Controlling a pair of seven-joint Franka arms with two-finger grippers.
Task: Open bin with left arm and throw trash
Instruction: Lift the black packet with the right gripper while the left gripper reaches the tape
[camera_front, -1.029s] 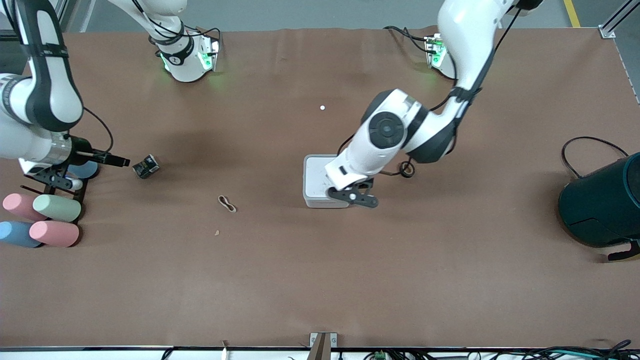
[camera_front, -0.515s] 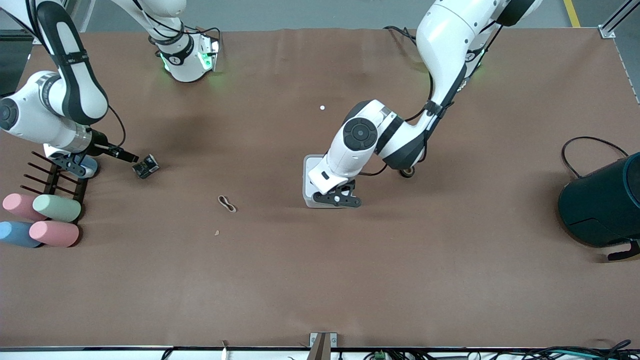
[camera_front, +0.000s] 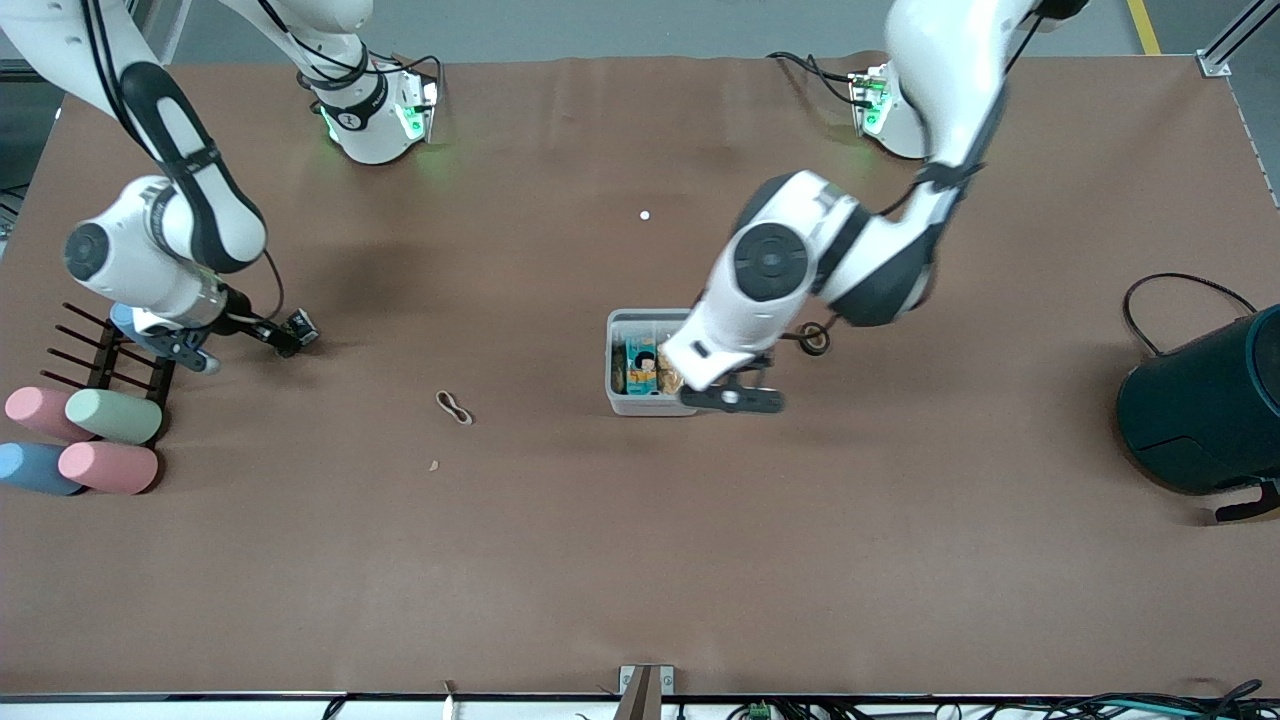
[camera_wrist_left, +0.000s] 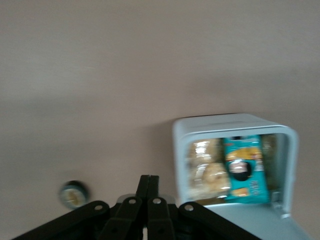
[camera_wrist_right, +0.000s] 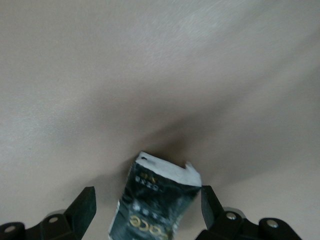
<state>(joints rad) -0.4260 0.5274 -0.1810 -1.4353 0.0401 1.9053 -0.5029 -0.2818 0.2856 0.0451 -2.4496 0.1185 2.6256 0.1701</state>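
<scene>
The bin (camera_front: 640, 405) stands mid-table with its lid swung open; a teal packet and snack bags show inside. In the left wrist view the bin (camera_wrist_left: 225, 122) gapes beside my left gripper (camera_wrist_left: 149, 178), which is shut and holds nothing. In the front view my left gripper (camera_front: 735, 400) hangs at the bin's edge toward the left arm's end. A black tape roll (camera_front: 815, 338) lies just past it. My right gripper (camera_front: 285, 340) is open, its jaws either side of the crumpled black wrapper (camera_wrist_right: 157, 200). The beige rubber band (camera_front: 453, 407) lies between wrapper and bin, nearer the front camera.
Pastel cups (camera_front: 85, 440) lie by a dark rack (camera_front: 100, 360) at the right arm's end. A large dark teal drum (camera_front: 1210, 400) with a black cable sits at the left arm's end. A small white dot (camera_front: 645, 215) and a crumb (camera_front: 433, 465) lie on the brown table.
The bin's lid has gone from shut to open as my left gripper swept across it toward the left arm's end. My right gripper moved down to the wrapper.
</scene>
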